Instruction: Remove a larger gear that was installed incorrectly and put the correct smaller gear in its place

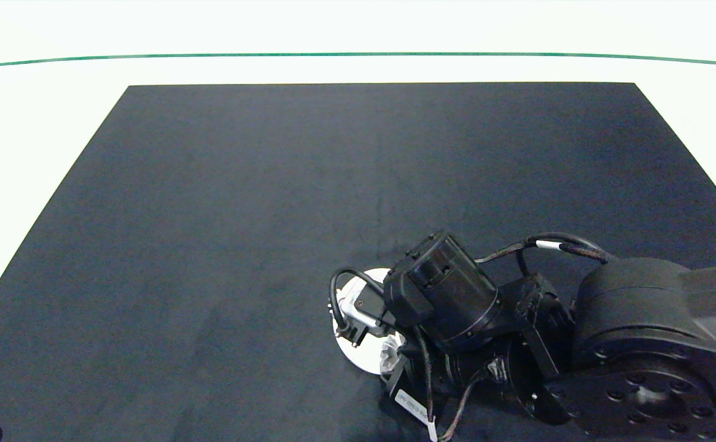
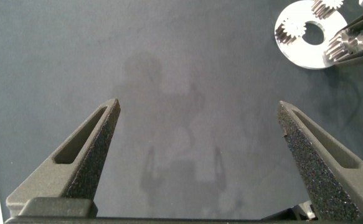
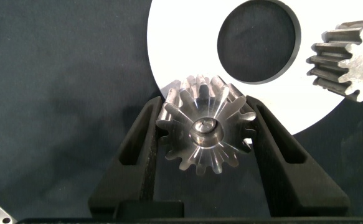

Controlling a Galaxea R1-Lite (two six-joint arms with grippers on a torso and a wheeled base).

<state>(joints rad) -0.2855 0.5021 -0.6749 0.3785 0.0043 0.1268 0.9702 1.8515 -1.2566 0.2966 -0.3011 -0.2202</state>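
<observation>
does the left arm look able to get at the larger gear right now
Probably not: the right hand is already closed around the larger gear at the white disc, while the left hand hangs open over bare mat.

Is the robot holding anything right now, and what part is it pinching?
Yes. The right gripper pinches the larger gear by its toothed rim, one finger on each side, at the edge of the white disc. The left gripper is open and holds nothing.

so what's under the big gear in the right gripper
Beneath the larger gear, held between the right gripper's fingers, lies the white disc's rim and dark mat. The gear itself hides whatever lies directly beneath it.
</observation>
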